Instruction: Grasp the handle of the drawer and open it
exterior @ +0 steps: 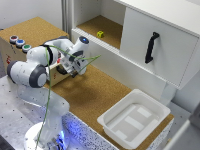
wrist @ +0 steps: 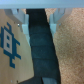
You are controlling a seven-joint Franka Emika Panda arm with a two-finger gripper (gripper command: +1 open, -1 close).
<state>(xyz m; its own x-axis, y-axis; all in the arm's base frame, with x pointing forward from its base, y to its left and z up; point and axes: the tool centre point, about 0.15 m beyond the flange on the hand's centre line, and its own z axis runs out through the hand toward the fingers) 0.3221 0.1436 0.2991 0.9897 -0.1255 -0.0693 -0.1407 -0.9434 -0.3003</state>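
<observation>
We see the white robot arm [exterior: 37,70] bent over the brown cork table [exterior: 95,95]. Its claw [exterior: 75,70] hangs low beside the wooden box [exterior: 15,55] on the exterior view's left. That box has three round buttons [exterior: 20,43] on top. The claw is open a little (the wrist view is blurry, and it shows a dark strip [wrist: 42,45] between brown surfaces). The black handle [exterior: 151,47] stands upright on the white cabinet door [exterior: 157,45], well apart from the claw, on the exterior view's right. A small yellow cube [exterior: 100,34] sits on the open shelf [exterior: 102,27]. A white tray [exterior: 134,119] rests near the table's front edge.
</observation>
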